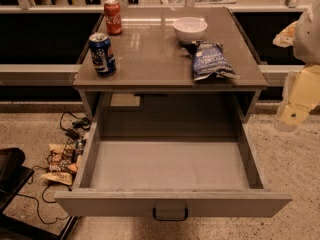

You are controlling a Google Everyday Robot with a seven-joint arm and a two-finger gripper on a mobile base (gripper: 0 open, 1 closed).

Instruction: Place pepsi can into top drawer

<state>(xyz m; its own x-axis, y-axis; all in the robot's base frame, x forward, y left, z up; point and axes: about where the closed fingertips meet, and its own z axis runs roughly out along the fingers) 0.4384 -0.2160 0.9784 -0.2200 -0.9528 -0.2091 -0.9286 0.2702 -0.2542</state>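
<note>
The pepsi can (102,53) is dark blue with a silver top and stands upright near the front left corner of the grey cabinet top (150,59). The top drawer (170,202) is pulled fully open below it, and its grey inside (170,164) holds nothing. A dark loop handle (170,215) hangs at the centre of its front panel. My gripper (291,115) is at the right edge of the view, on a pale arm, beside the cabinet's right side and far from the can. It holds nothing that I can see.
A red cola can (113,17) stands at the back left of the top. A white bowl (190,28) and a blue chip bag (211,60) sit at the back and right. Cables and snack wrappers (62,160) lie on the floor left of the drawer.
</note>
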